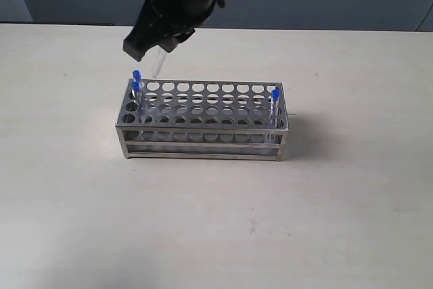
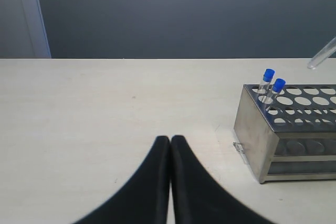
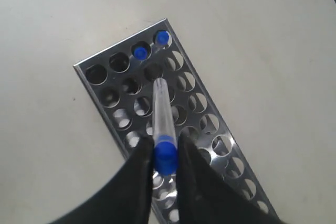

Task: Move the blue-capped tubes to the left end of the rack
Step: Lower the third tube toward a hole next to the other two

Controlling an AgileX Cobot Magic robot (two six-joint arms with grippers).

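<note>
- The right end effector (image 1: 152,47) is hanging in the upper left of the exterior view, above the rack's far left corner. Its arm is coming down from the top edge.
- It is pinching the held tube (image 3: 163,114) at the blue cap, with one finger on each side.
- The held tube is pointing down out of the fingers, tilted, with its clear rounded tip above the top plate and not in any hole.
- In the right wrist view that tip is lining up over the holes just beside the two tubes (image 3: 140,52).
- The rack (image 1: 203,120) is sitting in the middle of the exterior view on the counter (image 1: 352,221), its long side running left to right.
- The two tubes (image 1: 136,80) are standing in neighbouring holes at the left end, just below and left of the right end effector.
- The fourth tube (image 1: 275,94) is standing alone at the rack's right end, well apart from the right end effector.
- The left end effector (image 2: 170,139) is hovering over bare counter with its fingers pressed together, gripping nothing.
- In the left wrist view the rack (image 2: 262,129) is lying well apart from the left end effector, showing its short end wall and the two tubes (image 2: 269,74).
</note>
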